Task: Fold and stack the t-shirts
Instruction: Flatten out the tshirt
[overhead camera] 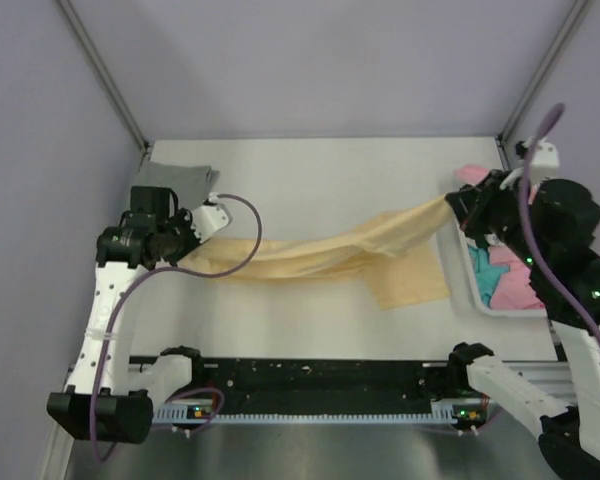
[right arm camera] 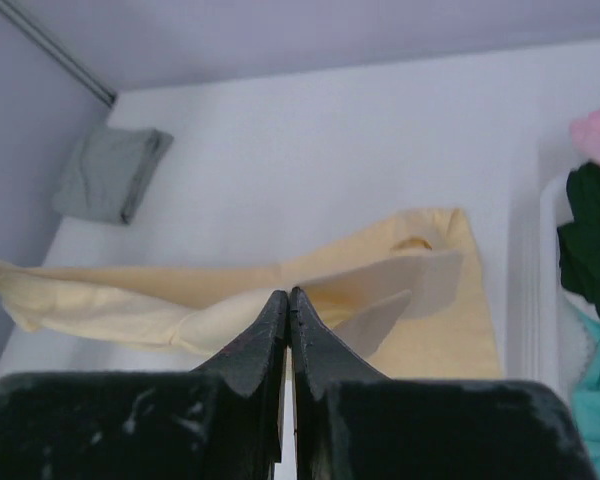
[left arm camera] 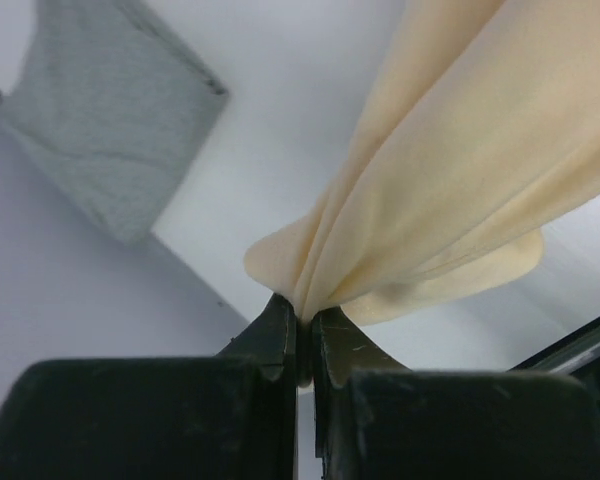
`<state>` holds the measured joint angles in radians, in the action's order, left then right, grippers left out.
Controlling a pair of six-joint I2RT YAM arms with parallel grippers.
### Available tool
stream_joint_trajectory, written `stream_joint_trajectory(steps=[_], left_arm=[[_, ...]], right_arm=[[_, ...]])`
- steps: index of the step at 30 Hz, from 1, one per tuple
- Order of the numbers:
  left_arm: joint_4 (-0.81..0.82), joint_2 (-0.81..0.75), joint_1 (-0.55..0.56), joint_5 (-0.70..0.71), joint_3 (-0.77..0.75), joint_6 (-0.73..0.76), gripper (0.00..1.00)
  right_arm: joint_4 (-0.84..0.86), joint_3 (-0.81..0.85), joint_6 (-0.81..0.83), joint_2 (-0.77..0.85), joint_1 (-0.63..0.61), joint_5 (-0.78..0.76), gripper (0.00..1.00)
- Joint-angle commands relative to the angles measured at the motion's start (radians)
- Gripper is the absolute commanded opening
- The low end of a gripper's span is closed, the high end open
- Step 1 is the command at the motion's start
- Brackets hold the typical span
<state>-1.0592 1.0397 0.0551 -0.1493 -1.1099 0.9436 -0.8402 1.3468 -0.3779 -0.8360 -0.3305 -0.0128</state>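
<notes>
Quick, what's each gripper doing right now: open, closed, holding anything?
Left gripper: closed, pinching one end of the pale yellow t-shirt.
Right gripper: closed, holding the same shirt's other end.

Soft, even light fills the scene and makes the white tabletop [overhead camera: 310,170] bright, with no harsh glare. The yellow t-shirt [overhead camera: 330,255] drops only a faint shadow. Up close, the left end effector [left arm camera: 302,325] and right end effector [right arm camera: 288,305] look dark and blurry. The top view is a little fuzzy.
</notes>
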Motion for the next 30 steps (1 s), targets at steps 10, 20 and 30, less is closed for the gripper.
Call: stream_joint_trajectory(steps=[10, 20, 30], left_arm=[[-0.470, -0.090, -0.009, -0.117, -0.746, 0.024, 0.00], [-0.415, -0.028, -0.009, -0.119, -0.708, -0.075, 0.00], [-0.092, 0.363, -0.009, -0.134, -0.475, -0.163, 0.00]], right_arm=[[-0.048, 0.710, 0.027, 0.023, 0.001, 0.165, 0.00], [0.039, 0.752, 0.092, -0.179, -0.001, -0.047, 0.00], [0.291, 0.917, 0.086, -0.907, 0.114, -0.099, 0.00]])
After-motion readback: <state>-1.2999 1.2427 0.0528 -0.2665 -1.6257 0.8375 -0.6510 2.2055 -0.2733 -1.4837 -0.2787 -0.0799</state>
